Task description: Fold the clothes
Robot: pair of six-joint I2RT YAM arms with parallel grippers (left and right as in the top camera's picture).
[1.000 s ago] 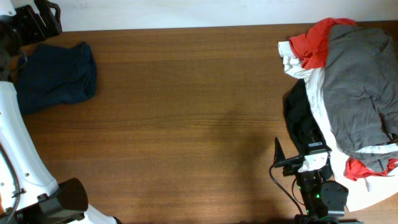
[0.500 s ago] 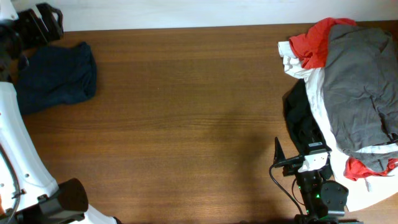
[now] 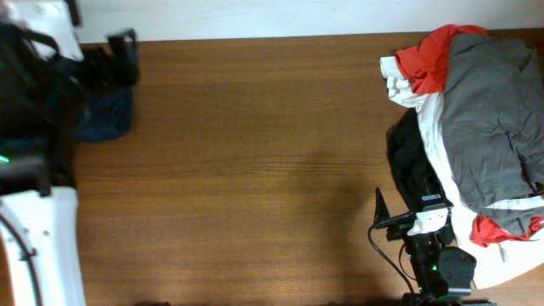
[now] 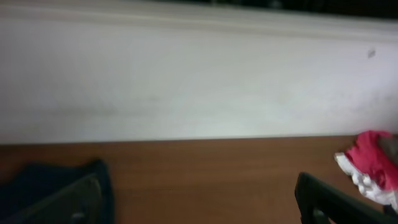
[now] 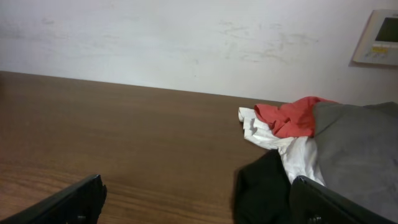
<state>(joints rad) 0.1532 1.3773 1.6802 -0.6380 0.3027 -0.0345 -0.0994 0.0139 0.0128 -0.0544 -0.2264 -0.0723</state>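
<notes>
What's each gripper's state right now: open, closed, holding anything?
Left gripper: open, holding nothing.
Right gripper: open, holding nothing.

Our left arm (image 3: 38, 242) is partly black, partly white. Our right arm (image 3: 439, 265) is black with a white block (image 3: 429, 218), a thin black cable (image 3: 374, 238) and a green light (image 3: 431, 270).
</notes>
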